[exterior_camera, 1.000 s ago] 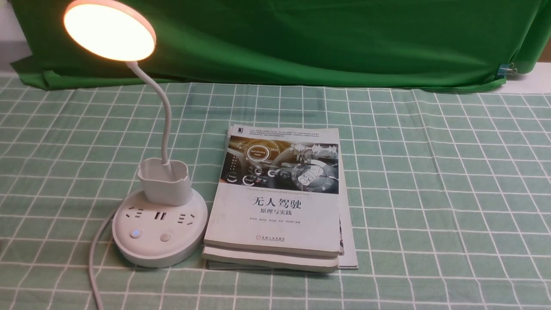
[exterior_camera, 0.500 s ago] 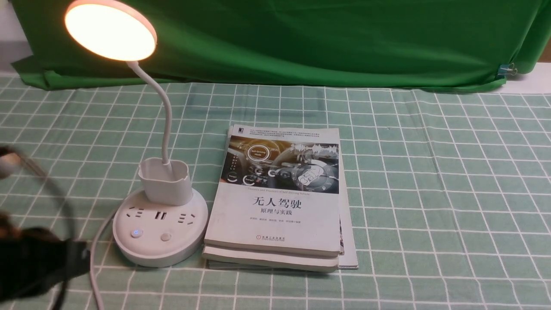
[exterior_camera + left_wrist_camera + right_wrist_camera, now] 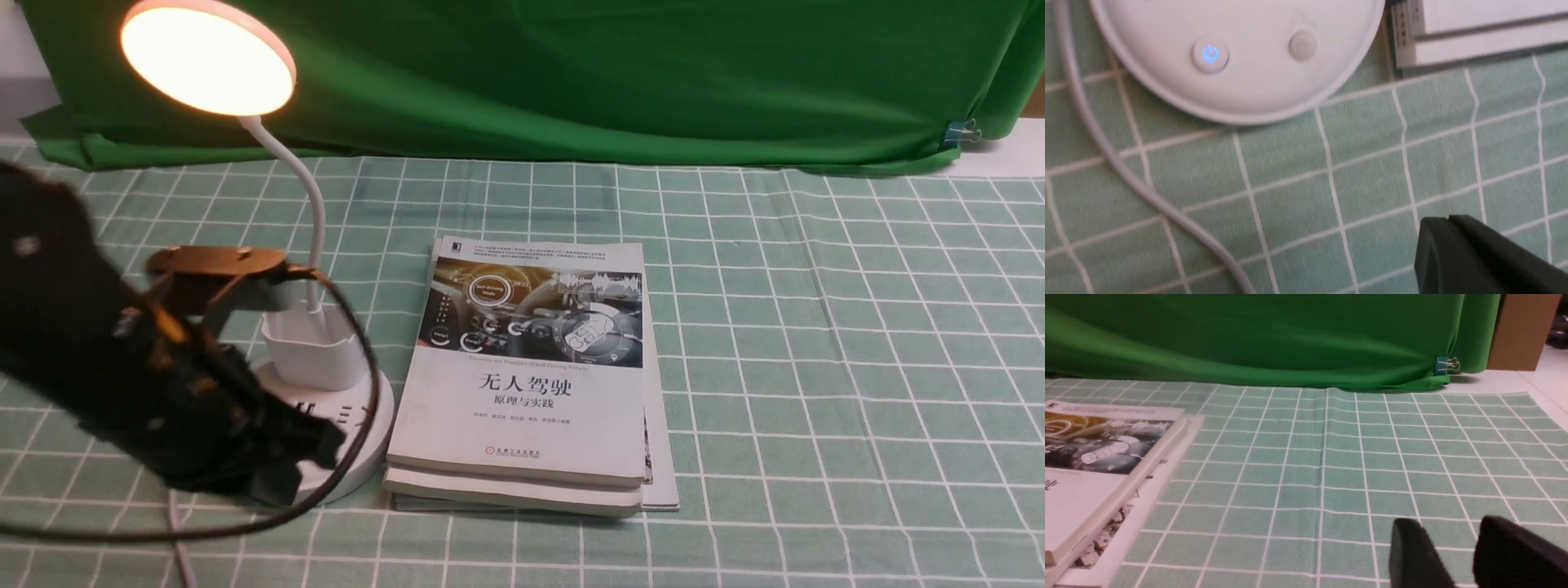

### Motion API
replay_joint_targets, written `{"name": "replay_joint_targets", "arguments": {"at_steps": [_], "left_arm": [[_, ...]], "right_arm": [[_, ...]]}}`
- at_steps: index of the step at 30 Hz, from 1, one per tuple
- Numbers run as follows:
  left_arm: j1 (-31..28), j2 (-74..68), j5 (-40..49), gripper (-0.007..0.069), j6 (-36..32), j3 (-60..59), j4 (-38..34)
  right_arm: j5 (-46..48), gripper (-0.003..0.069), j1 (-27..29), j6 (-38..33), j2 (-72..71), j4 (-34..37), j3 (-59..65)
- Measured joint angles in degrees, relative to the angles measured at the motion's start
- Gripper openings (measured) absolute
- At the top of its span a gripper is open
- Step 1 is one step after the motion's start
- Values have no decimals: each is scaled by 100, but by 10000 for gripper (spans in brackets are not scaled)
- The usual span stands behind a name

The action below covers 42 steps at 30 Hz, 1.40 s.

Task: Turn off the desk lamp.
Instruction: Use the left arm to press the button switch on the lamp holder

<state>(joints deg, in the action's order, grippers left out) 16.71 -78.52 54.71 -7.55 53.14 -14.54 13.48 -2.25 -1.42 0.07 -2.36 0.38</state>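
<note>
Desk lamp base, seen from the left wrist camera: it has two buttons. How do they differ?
The lit button glows blue and bears a power symbol; the plain button is unlit, grey and unmarked. The lit button sits nearer the cable, the plain button nearer the books. Both are round, similar in size, and set in the white base of the desk lamp.

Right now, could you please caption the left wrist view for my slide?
Closed left gripper near the desk lamp, whose blue power button glows.
</note>
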Motion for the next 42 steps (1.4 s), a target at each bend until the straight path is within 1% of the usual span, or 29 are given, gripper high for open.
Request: {"name": "replay_joint_targets", "arguments": {"at_steps": [6,15,19,32,42], "left_arm": [[10,-760,44,1,97,378,462],[10,-1442,-334,1,147,838,690],[5,-1653,-331,1,152,1111,795],[0,-2384,-255,1,163,1255,899],[0,-2312,-183,1,163,1296,912]], "right_arm": [[0,242,0,0,0,0,0],[0,242,0,0,0,0,0],[0,242,0,0,0,0,0],[0,242,0,0,0,0,0],[0,242,0,0,0,0,0]]}}
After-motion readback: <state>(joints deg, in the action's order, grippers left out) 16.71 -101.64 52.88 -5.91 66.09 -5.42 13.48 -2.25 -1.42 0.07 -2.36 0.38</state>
